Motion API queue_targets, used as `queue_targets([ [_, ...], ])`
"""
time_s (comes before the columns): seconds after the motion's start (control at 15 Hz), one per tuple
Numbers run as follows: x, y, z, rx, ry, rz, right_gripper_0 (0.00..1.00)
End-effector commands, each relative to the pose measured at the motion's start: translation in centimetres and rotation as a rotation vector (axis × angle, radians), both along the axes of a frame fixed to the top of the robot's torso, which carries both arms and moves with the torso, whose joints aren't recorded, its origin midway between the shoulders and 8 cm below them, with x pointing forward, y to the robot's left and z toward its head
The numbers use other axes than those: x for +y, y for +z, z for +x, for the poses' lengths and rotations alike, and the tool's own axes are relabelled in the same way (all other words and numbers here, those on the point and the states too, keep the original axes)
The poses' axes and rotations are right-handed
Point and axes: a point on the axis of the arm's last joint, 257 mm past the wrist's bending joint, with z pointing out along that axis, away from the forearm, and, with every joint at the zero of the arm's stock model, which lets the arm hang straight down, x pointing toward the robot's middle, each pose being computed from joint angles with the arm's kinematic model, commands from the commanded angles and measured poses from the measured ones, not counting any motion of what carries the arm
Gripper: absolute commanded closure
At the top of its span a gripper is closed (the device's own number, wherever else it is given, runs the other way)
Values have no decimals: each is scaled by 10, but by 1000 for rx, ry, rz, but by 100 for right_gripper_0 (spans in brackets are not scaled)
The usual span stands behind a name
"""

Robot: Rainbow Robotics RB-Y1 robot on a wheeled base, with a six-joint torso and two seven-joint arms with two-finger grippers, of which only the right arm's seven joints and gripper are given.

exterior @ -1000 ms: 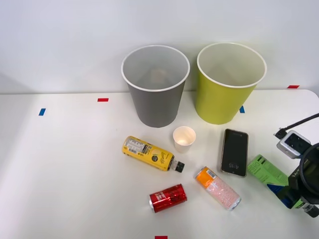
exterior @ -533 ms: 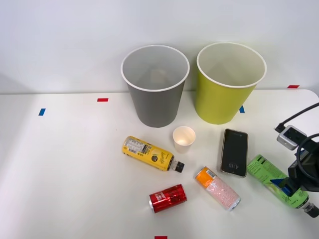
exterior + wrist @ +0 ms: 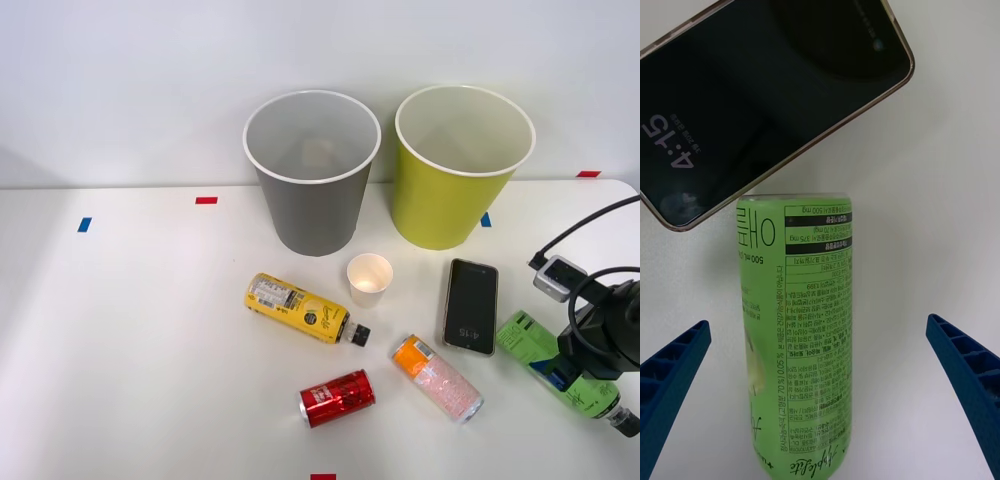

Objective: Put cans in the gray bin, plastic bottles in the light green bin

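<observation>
Front view has the right arm reaching in over the table's (image 3: pixel 130 330) right edge, its black wrist and looped cables bent down so the right gripper (image 3: pixel 562 372) hangs just above the green-labelled bottle (image 3: pixel 545 362). That bottle lies on its side near the table's right edge, its flat base toward the black phone (image 3: pixel 470 306) just beside it and its black cap pointing out toward the near right corner. From the right wrist view, the green-labelled bottle (image 3: pixel 797 330) runs lengthwise between the two blue ribbed fingers (image 3: pixel 670 390), which stand spread wide at either side with bare table between each of them and the bottle, so nothing is gripped. Its label is bright green with black print and a boxed table of small text, and its base almost meets the phone's (image 3: pixel 767 97) edge; the dark screen shows a clock reading. Back on the table, the yellow-labelled bottle (image 3: pixel 300 308) lies on its side left of centre, cap toward the orange-and-pink can. The red can (image 3: pixel 337 397) lies near the front edge, and the orange-and-pink can (image 3: pixel 436 377) lies just to its right, well apart from it. Against the wall stand the gray bin (image 3: pixel 312 175) and the light green bin (image 3: pixel 460 168), upright and side by side.
</observation>
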Motion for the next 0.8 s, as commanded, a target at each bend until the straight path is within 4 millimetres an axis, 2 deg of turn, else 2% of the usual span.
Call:
queue_targets([
  [0.07,1,-9,1,22,-4,0,0],
  [0.4,7,-31,9,36,-13,29,0],
  [0.8,15,-45,32,45,-58,68,0],
])
